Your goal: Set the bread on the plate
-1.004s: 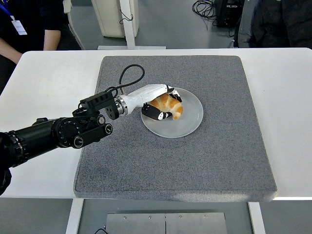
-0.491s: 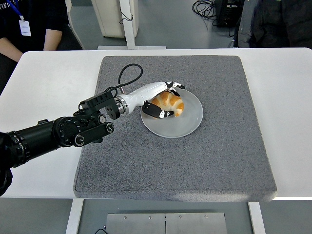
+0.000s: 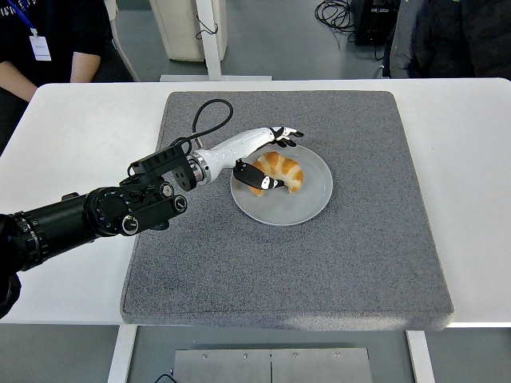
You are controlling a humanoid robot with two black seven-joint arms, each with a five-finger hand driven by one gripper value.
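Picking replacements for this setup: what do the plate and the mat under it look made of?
Plate: smooth, pale grey, faintly translucent with a soft sheen, probably plastic or frosted glass. Mat: speckled grey, matte and fuzzy-looking with rounded corners, likely felt or dense foam.

From my remote feed: white table point(image 3: 72, 136) w/ a gray mat point(image 3: 319, 263) laid flat across its middle — mat nearly reaches the near edge, bare tabletop showing left & right. I see nothing else resting directly on the tabletop — a pale plate point(image 3: 311, 199) sits on the mat, near the center.
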